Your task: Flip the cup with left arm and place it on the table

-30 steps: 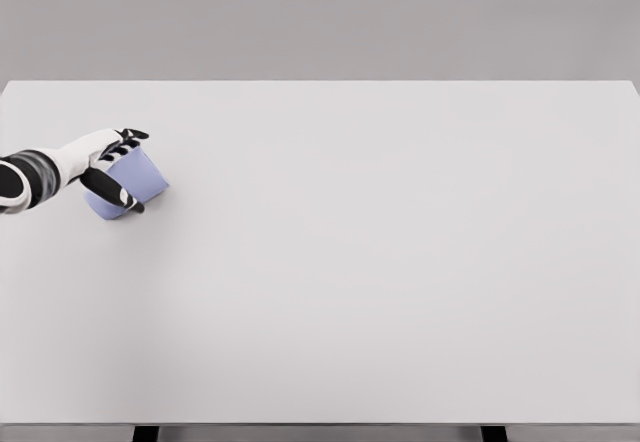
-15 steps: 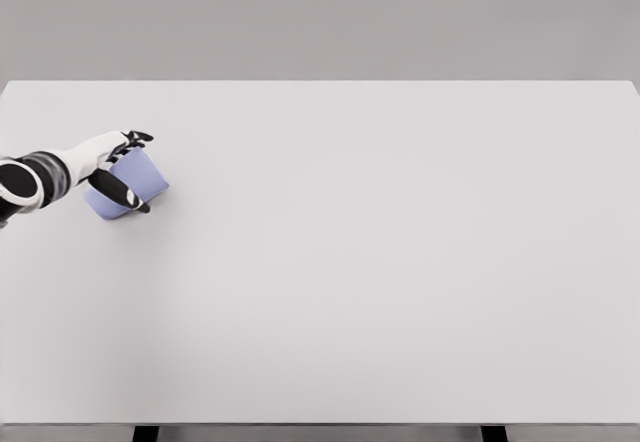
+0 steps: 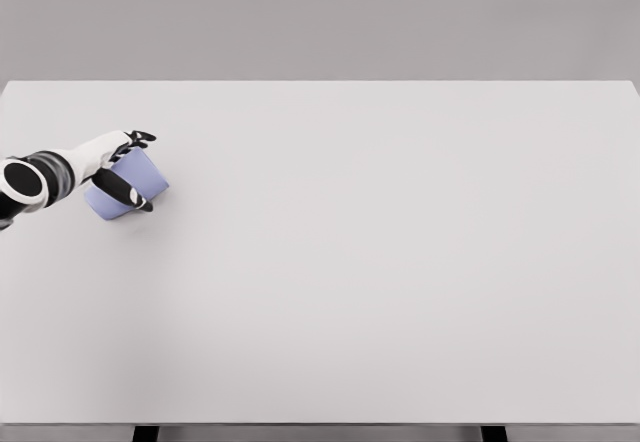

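The white left hand [image 3: 118, 165] is open around the tilted pale-blue plastic cup [image 3: 128, 186] at the far left of the white table [image 3: 380, 262], its forearm shifted slightly rightward since earlier.

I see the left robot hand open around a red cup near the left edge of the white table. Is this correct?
Not quite: the cup is light blue-purple, not red, as the head view shows. The rest holds: the left robot hand is open around it near the left edge of the white table.
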